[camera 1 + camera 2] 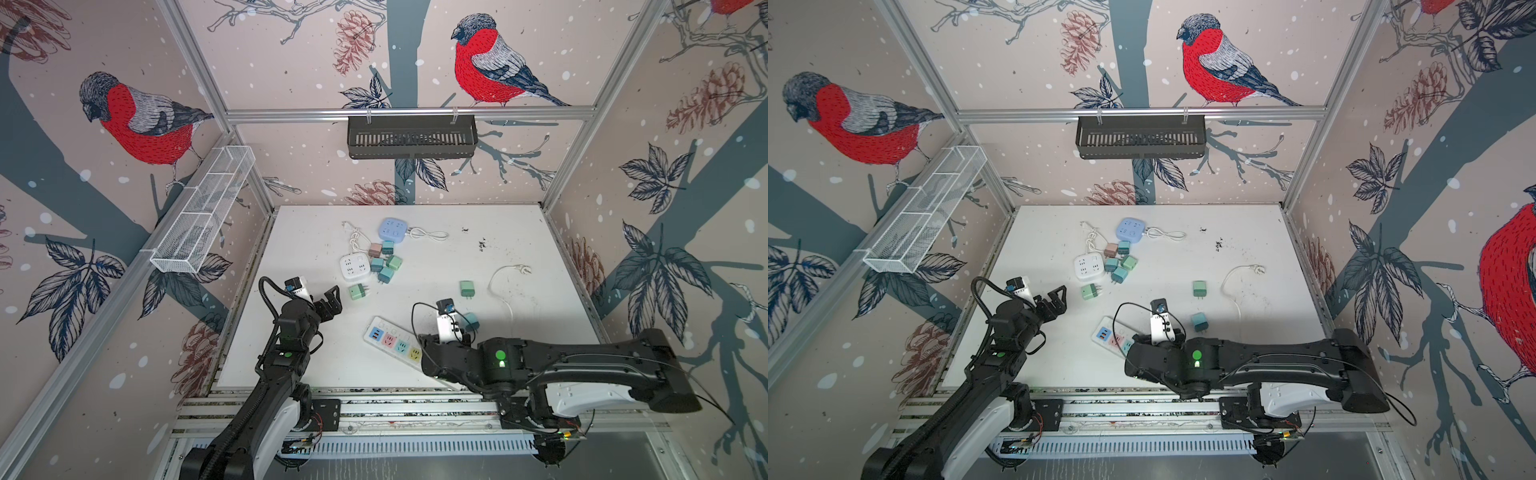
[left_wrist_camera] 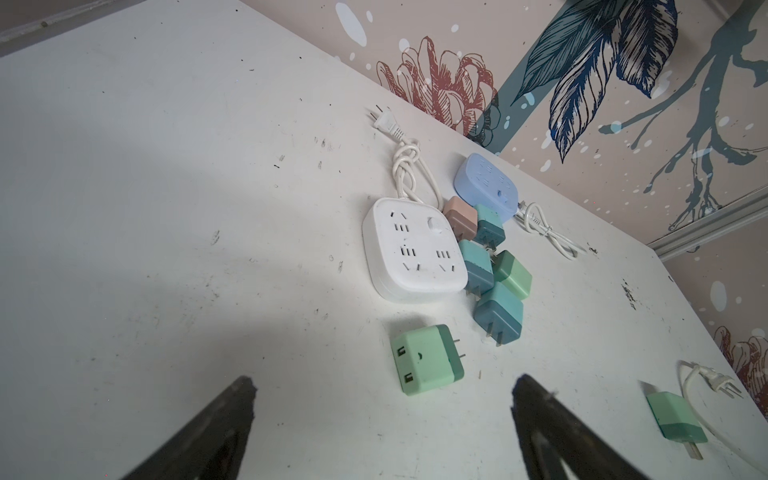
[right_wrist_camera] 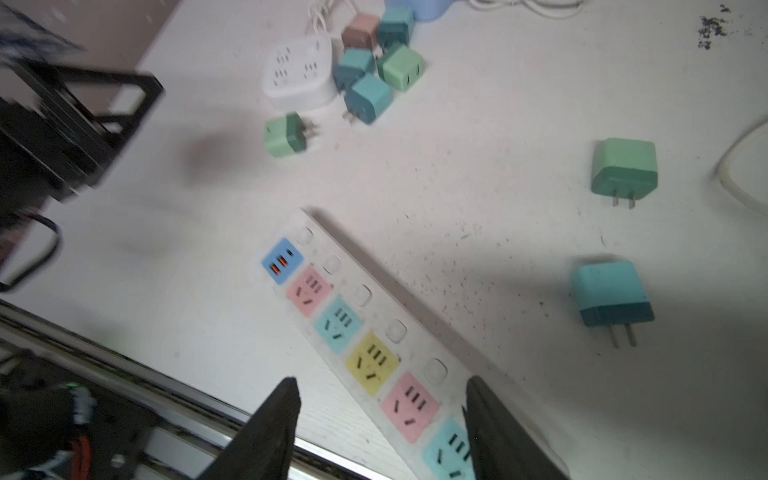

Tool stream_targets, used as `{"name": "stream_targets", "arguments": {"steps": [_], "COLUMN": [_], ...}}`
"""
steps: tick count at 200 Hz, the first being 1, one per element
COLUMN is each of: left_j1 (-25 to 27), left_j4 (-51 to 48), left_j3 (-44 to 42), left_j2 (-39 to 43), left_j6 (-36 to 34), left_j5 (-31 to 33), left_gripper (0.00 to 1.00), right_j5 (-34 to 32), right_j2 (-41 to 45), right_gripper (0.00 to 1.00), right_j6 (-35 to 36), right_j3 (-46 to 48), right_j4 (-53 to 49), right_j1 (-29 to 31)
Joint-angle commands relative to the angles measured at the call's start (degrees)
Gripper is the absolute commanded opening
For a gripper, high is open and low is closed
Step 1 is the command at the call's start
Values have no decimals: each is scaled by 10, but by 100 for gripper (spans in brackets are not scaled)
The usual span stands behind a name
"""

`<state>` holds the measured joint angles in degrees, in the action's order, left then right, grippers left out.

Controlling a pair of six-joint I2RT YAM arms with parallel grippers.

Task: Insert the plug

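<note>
A long white power strip [image 1: 392, 343] with blue, pink, teal and yellow sockets lies at the front of the table. My right gripper [image 3: 380, 386] hangs over it, its fingers astride the strip [image 3: 357, 328]. There is a gap on one side and nothing is held. A teal plug [image 3: 611, 291] and a green plug [image 3: 625, 166] lie loose beyond the strip. My left gripper [image 2: 384, 380] is open above bare table. A light green plug [image 2: 428, 359] lies on its side just ahead of it, also seen in both top views [image 1: 357, 291] [image 1: 1091, 291].
A white square socket block [image 1: 354, 268], a blue one [image 1: 392, 228] and a cluster of several small plugs [image 1: 384, 262] sit mid-table. The strip's white cord [image 1: 505, 286] curls at right. An aluminium rail [image 1: 374, 409] runs along the front edge. Baskets hang on the walls.
</note>
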<state>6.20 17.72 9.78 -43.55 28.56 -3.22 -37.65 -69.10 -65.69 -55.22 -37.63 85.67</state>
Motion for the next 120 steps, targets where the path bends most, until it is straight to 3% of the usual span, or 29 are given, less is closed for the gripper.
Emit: {"name": "stream_targets", "arguments": {"steps": [1, 35, 66, 120], "left_j1": [0, 0, 0, 0], "left_j4": [27, 30, 29, 27], "left_j3": [-2, -11, -11, -14], "left_j2": [12, 32, 29, 39], "left_j6": [1, 1, 1, 4], "left_j5": [-1, 0, 0, 8], "left_gripper": [97, 97, 97, 97], "right_j5": [3, 52, 37, 103], "right_j2": [29, 35, -3, -60], "right_gripper": [46, 36, 32, 26], "right_j6": [-43, -85, -132, -128], "right_j3": [10, 108, 107, 132], "right_j4": [-35, 58, 53, 115], "right_j1": [2, 49, 106, 122]}}
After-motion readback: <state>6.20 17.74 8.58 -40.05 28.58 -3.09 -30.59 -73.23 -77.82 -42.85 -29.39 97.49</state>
